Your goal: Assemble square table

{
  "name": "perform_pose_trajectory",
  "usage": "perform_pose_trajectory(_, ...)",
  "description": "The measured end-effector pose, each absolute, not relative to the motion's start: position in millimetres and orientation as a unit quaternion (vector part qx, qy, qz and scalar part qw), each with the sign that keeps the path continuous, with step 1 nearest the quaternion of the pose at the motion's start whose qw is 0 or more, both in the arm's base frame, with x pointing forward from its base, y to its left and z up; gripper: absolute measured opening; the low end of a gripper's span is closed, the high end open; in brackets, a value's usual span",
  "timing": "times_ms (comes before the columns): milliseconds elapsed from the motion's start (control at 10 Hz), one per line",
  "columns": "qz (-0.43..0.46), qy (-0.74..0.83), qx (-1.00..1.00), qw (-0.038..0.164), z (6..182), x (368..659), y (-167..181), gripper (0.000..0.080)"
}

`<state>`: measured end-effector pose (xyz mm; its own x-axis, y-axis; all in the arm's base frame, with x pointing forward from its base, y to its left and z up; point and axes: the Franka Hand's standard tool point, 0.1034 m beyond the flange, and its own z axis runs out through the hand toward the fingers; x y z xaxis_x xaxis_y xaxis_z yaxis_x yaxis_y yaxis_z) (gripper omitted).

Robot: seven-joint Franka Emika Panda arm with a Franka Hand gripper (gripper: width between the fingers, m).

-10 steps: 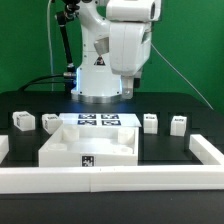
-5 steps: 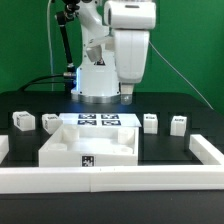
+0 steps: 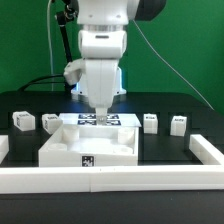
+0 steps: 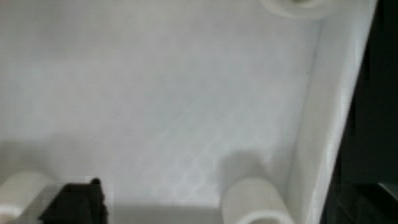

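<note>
**Claw (image 3: 100,113) over the back of the square table slab (image 3: 88,146), legs lying loose**

The only markings are black-and-white square tags, and no lettering can be read on them. One tag (image 3: 88,160) sits on the slab's front edge, one is on each leg block, and several are on the marker board (image 3: 98,120) just behind the slab. Since a second ago the arm has swung from the exterior view's right to the centre and dropped lower, while the slab and blocks lie as before. There is one slab and four leg blocks (image 3: 22,121), two at the exterior view's left and two at its right. All rest on the black surface (image 3: 200,112) inside the white barrier rail (image 3: 120,180). The wrist view shows the slab's white face and two dark fingers (image 4: 80,200). The claw is spread.
</note>
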<state>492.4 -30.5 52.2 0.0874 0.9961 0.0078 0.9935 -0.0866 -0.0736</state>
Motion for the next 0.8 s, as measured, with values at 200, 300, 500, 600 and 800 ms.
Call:
perform_pose_trajectory(200,0.022,-0.675,-0.737,0.03,52.1,492,-31,0.0649)
perform_pose_trajectory(300,0.021,-0.675,-0.737,0.029,51.8,493,-31,0.0649)
perform_pose_trajectory(500,0.018,-0.672,-0.74,0.028,43.3,483,-29,0.0649)
perform_pose_trajectory(600,0.013,-0.672,-0.74,0.025,37.8,478,-28,0.0649)
perform_pose_trajectory(800,-0.011,-0.67,-0.742,0.007,30.2,468,-23,0.0649)
